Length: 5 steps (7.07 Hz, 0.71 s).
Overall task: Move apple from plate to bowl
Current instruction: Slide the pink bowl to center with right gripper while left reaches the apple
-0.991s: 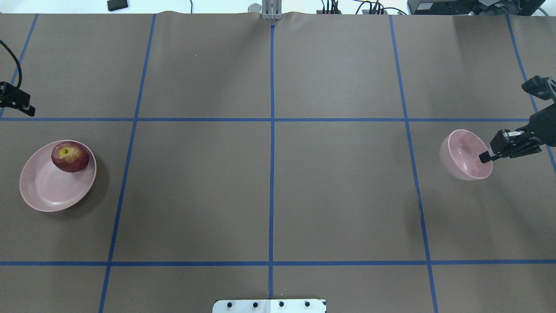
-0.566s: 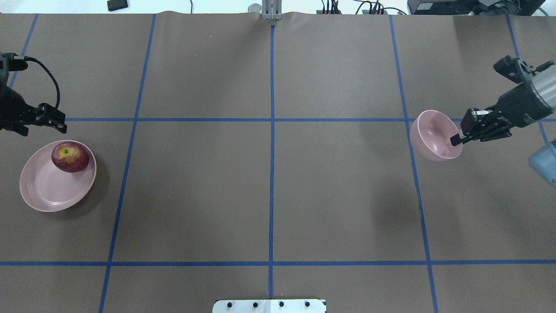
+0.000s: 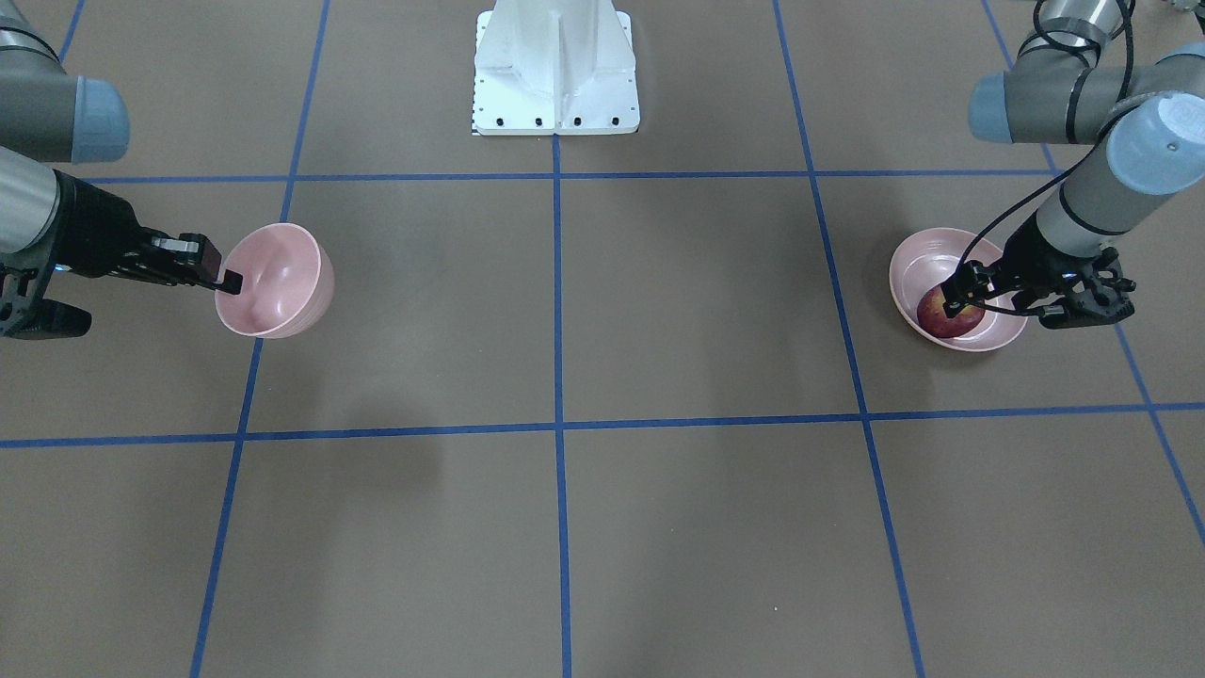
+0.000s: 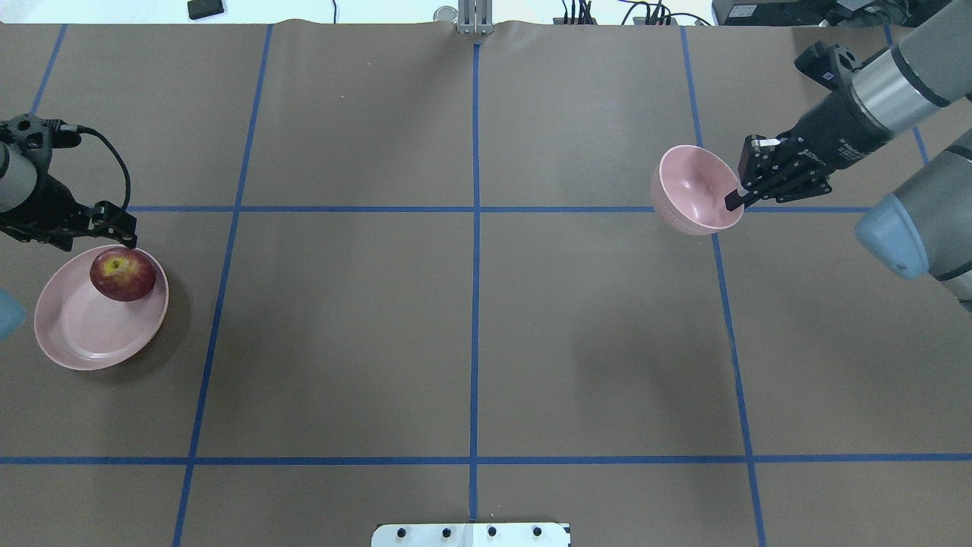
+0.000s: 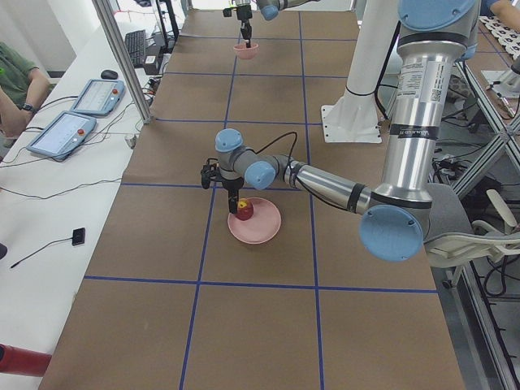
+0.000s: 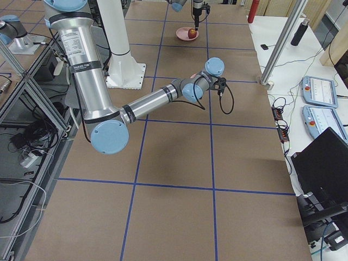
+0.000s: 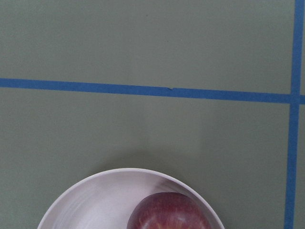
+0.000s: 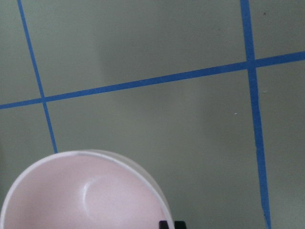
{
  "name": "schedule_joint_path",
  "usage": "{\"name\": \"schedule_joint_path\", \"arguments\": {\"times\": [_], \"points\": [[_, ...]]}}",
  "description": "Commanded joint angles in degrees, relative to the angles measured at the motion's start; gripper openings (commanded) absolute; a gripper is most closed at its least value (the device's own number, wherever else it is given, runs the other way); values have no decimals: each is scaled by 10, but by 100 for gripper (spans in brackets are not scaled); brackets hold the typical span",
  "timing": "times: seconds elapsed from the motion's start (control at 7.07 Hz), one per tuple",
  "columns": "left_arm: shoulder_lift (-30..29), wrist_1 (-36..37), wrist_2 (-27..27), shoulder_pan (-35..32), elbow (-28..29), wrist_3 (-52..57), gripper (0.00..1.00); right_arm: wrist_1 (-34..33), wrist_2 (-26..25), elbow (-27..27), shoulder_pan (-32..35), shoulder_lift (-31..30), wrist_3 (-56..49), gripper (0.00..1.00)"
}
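Observation:
The dark red apple (image 4: 121, 274) lies at the far right side of the wide pink plate (image 4: 76, 342) on the table's left; it also shows in the front view (image 3: 949, 317) and the left wrist view (image 7: 167, 212). My left gripper (image 4: 120, 226) hangs just beyond the apple's far edge, open and empty. My right gripper (image 4: 735, 200) is shut on the rim of the small deep pink bowl (image 4: 692, 190) and holds it tilted above the table on the right. The bowl also shows in the front view (image 3: 275, 279) and the right wrist view (image 8: 81, 195).
Blue tape lines divide the brown table cover into squares. The white robot base plate (image 4: 471, 534) sits at the near middle edge. A black device (image 4: 205, 8) and cables lie past the far edge. Tablets (image 5: 69, 130) lie on a side bench.
My right gripper has carried the bowl left and farther from me, higher above the table. My left gripper has moved right, closer to the apple's far side.

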Motion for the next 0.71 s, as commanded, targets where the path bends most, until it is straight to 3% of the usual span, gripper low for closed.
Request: {"name": "schedule_joint_path", "arguments": {"times": [0.0, 0.57], "points": [[-3, -9, 0, 11, 7, -12, 98, -19, -14, -1, -14, 28, 14, 0], [-2, -8, 7, 38, 17, -11, 98, -19, -62, -6, -59, 65, 65, 0]]}}
